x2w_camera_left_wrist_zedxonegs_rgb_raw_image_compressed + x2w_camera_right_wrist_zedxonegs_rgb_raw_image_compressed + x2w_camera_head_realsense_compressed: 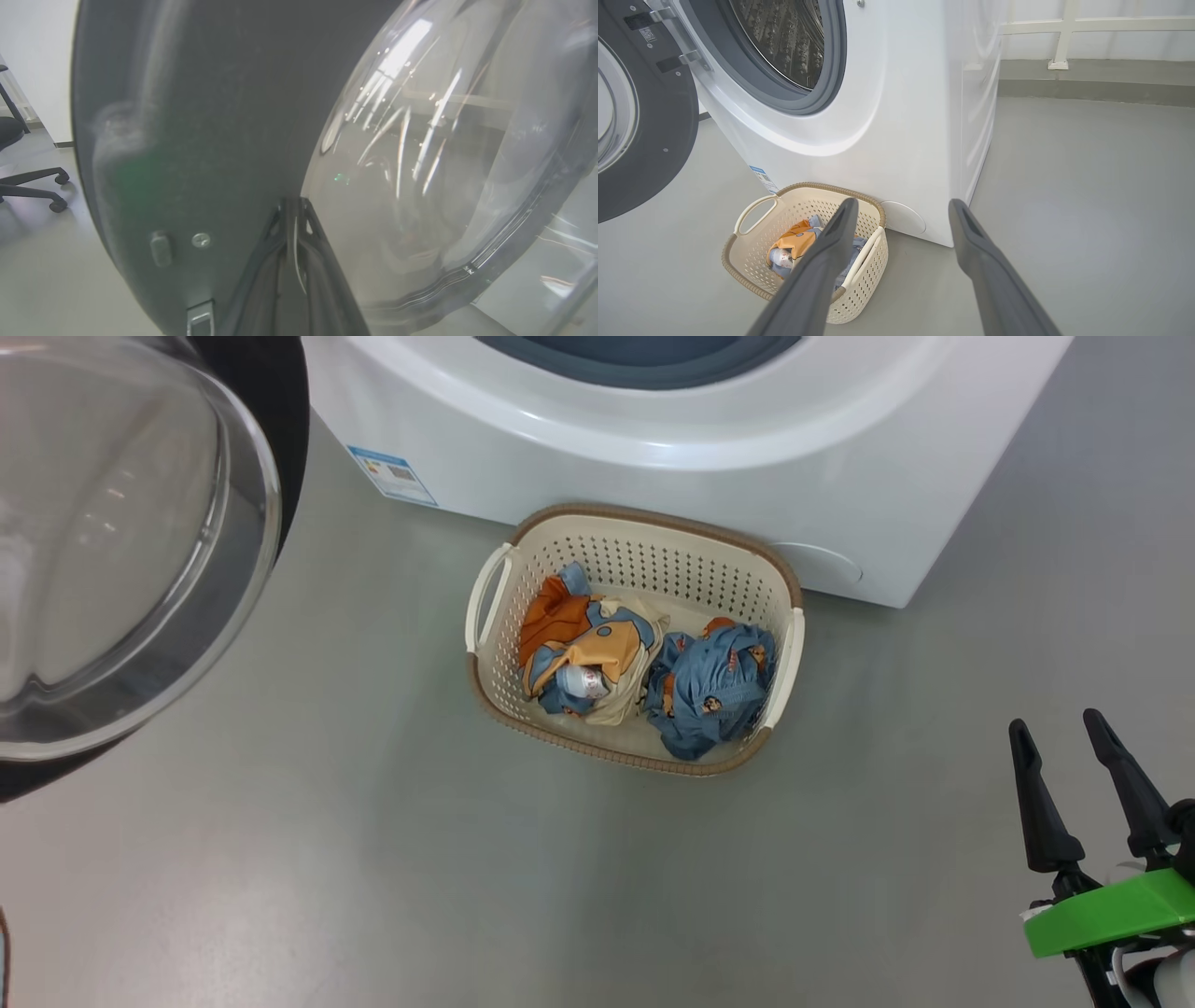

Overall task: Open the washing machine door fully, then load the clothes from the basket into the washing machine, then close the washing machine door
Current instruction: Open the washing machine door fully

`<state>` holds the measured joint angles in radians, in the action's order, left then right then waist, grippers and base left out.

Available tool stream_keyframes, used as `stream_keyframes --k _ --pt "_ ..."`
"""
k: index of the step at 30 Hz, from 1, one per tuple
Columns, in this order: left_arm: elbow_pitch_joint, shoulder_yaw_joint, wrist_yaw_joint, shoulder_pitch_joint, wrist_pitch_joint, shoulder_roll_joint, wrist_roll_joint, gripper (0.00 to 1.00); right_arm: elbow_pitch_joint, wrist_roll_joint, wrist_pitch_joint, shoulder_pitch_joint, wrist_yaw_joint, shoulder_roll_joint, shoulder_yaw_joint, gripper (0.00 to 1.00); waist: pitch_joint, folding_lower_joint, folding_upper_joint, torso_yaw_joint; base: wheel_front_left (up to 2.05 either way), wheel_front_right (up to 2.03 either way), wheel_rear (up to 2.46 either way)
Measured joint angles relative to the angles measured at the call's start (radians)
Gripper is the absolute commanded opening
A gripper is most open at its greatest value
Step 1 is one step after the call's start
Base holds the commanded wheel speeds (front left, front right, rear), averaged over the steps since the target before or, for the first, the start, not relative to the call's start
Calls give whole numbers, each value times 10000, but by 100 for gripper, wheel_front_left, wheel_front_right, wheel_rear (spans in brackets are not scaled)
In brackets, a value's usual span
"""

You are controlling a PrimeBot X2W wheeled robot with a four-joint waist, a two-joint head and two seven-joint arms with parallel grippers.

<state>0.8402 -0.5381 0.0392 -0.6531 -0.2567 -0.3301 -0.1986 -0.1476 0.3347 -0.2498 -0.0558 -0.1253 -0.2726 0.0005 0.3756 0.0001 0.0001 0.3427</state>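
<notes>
The right gripper [1055, 733] hangs with fingers spread. The basket [653, 518] sits ahead and to its left, just before the washing machine [653, 448]. The clothes [714, 686] inside look light, limp and crumpled. A pinch on a raised fold of the blue bundle, nearest the fingers, should lift it, though loose ends may trail. The left gripper [293, 212], pressed together on nothing, has its tips at the open washing machine door [187, 116], where rim meets glass.

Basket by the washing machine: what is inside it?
The basket holds clothes: an orange-and-cream bundle on the head view's left, touching a blue printed bundle. The basket floor beneath them, and any pieces under them, are covered.
</notes>
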Motion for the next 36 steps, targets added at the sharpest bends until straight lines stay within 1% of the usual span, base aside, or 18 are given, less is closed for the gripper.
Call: stream_keyframes --k 6,10,11,13,15,16,27,30,31,33,34,36 --pt "-102 -102 278 76 0 313 219 0 -63 2 0 7 0 165 54 100 -370 0 0 17 0 0 0" --pt "-372 -100 454 515 2 525 347 0 -128 2 0 37 0 222 75 100 -667 -1 0 24 0 0 0" --pt "-454 -104 500 645 2 579 347 2 -140 2 0 38 0 247 84 100 -746 -1 0 26 0 0 0" --pt "-640 -90 637 878 2 694 347 45 -159 4 0 44 0 313 132 100 -912 -1 0 28 0 0 0" --pt "-890 -38 732 1113 2 790 353 96 -186 4 0 65 0 401 194 100 -1091 -1 0 31 0 0 0" --pt "-1034 -21 759 1243 2 840 355 100 -199 6 0 87 0 439 224 100 -1180 -2 -1 32 0 0 0" --pt "-2548 600 920 2702 2 1515 309 100 -270 92 0 518 0 640 268 100 -2121 -2 0 12 0 0 0" --pt "-2980 1026 920 3146 2 1687 113 100 -270 96 0 697 0 725 272 100 -2313 -2 0 -28 0 0 0" --pt "-2980 1026 920 3146 2 1687 113 100 -270 96 0 697 0 725 272 100 -2313 -2 0 -28 0 0 0" --pt "-3405 1498 920 3614 2 1755 -15 100 -267 171 0 854 0 759 291 100 -2483 -2 0 -89 0 0 0" --pt "-3405 1498 920 3614 2 1755 -15 100 -267 171 0 854 0 759 291 100 -2483 -2 0 -89 0 0 0" --pt "-3710 1871 920 3945 2 1818 -50 100 -270 184 0 894 0 765 297 100 -2586 -2 0 -149 0 0 0"
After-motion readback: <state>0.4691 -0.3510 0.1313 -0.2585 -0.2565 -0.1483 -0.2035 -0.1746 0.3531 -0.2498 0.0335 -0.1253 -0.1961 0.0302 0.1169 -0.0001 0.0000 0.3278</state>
